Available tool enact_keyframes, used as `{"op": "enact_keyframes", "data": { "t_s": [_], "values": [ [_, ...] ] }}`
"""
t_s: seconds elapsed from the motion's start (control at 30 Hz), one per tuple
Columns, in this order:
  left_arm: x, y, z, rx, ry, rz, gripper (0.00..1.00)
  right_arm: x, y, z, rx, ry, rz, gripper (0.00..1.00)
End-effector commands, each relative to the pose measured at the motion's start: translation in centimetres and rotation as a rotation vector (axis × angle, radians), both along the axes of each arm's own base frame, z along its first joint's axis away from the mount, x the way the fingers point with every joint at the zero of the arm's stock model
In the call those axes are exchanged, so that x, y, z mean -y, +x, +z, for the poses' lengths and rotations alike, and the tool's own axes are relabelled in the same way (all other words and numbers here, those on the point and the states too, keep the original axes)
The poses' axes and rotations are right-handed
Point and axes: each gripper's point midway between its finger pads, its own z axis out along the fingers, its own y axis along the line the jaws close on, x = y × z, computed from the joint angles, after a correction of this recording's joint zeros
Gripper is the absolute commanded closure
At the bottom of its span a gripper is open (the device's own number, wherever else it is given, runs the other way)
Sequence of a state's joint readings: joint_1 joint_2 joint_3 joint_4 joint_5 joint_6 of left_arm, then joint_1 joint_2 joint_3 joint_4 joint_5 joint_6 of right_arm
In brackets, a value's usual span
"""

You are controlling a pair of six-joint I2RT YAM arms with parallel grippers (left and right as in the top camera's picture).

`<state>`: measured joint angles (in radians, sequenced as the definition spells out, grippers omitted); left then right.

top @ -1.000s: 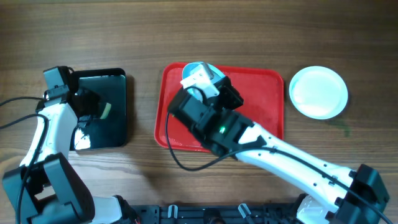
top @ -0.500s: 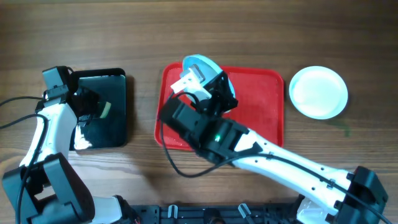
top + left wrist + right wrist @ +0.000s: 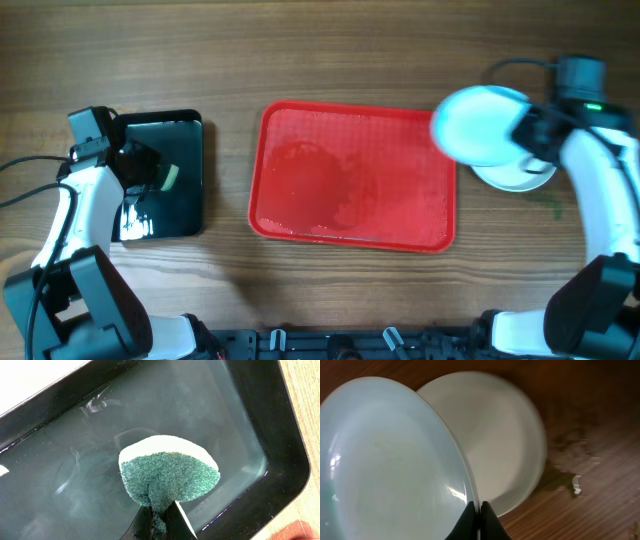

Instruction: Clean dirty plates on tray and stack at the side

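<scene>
**Overhead.**
- Red tray: middle of the worktop, bare and wet-looking, no plate on it.
- White plate: flat on the wood near the right edge.
- Pale blue plate: held above the white plate, overlapping its left part and the tray's right rim. The right claw is at its right rim.
- Black tray: near the left edge, with the left claw over it carrying a sponge.

**Left wrist.**
- The left claw is pinching the green-faced sponge by its lower end, above shallow water in the black tray.
- Risk: low. The worst likely is drips on the wood if the sponge is carried off soaked.

**Right wrist.**
- The right claw is pressed onto a thin bit of the pale blue plate's rim. The plate hangs tilted, and the white plate lies beneath it and to its right.
- Risk: the grip is narrow and the plate may be wet, so it could swing or slip out.
- Risk: let go while tilted or off-centre, it could land on edge, knock the white plate, or slide off toward the right edge.
- Whether any smear remains cannot be told.
</scene>
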<state>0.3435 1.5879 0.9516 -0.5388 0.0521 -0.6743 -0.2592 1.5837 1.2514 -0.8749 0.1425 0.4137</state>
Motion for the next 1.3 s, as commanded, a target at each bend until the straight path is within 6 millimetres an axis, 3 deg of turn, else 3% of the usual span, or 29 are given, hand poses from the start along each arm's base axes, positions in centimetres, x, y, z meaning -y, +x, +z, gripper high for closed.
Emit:
{"op": "enact_keyframes", "data": {
  "t_s": [0.0,0.1,0.2,0.23,0.3,0.33,0.37,0.43,0.5,0.6,0.63,0.73,0.8,0.83,0.97,1.13,1.17,1.27],
  "values": [
    [0.0,-0.1,-0.4,-0.010,-0.009,-0.007,0.96,3.2,-1.2,0.4,0.042,0.065,-0.084,0.96],
    [0.0,-0.1,-0.4,-0.010,-0.010,-0.008,0.96,5.2,-2.3,0.3,0.042,0.065,-0.149,0.96],
    [0.0,-0.1,-0.4,-0.010,-0.010,-0.008,0.96,5.4,-2.4,-0.8,0.045,0.064,-0.157,0.95],
    [0.0,-0.1,-0.4,-0.010,-0.010,-0.008,0.96,5.3,-2.6,-1.5,0.042,0.065,-0.156,0.87],
    [0.0,-0.1,-0.4,-0.010,-0.010,-0.008,0.96,5.1,-2.7,-2.7,0.043,0.074,-0.154,0.82],
    [0.0,-0.1,-0.4,-0.010,-0.010,-0.008,0.96,4.4,-2.4,-3.6,0.062,0.109,-0.136,0.62],
    [0.0,-0.1,-0.4,-0.009,-0.010,-0.008,0.96,3.4,-2.1,-4.0,0.081,0.153,-0.112,0.51],
    [0.0,-0.1,-0.4,-0.009,-0.010,-0.008,0.96,1.4,-1.2,-4.0,0.108,0.237,-0.055,0.48],
    [0.0,-0.1,-0.4,-0.009,-0.010,-0.009,0.96,-2.1,0.1,-3.5,0.144,0.316,0.115,0.47],
    [0.0,-0.1,-0.4,-0.009,-0.010,-0.009,0.96,-7.7,0.4,-3.7,0.088,0.318,0.352,0.37],
    [0.0,-0.1,-0.4,-0.009,-0.010,-0.009,0.96,-9.8,0.1,-4.0,0.054,0.306,0.432,0.37],
    [0.0,-0.1,-0.4,-0.009,-0.011,-0.009,0.96,-11.4,-1.0,-5.6,-0.048,0.156,0.490,0.37],
    [0.3,0.0,-0.4,-0.004,-0.025,-0.015,0.96,-12.8,-1.6,-7.2,-0.069,0.097,0.516,0.52],
    [0.3,0.0,-0.4,-0.003,-0.027,-0.016,0.96,-13.4,-1.8,-7.9,-0.070,0.091,0.539,0.52],
    [0.4,0.0,-0.4,-0.001,-0.031,-0.018,0.96,-12.5,-3.1,-10.4,-0.129,0.043,0.459,0.52],
    [1.3,0.8,-0.1,0.037,-0.069,-0.067,0.96,-12.6,-2.7,-11.2,-0.130,0.050,0.462,0.56],
    [2.3,1.6,0.3,0.079,-0.092,-0.153,0.96,-13.3,-2.4,-11.6,-0.117,0.082,0.474,0.61],
    [3.0,2.1,0.6,0.100,-0.096,-0.200,0.96,-14.5,-1.8,-12.2,-0.091,0.143,0.504,0.60]
  ]
}}
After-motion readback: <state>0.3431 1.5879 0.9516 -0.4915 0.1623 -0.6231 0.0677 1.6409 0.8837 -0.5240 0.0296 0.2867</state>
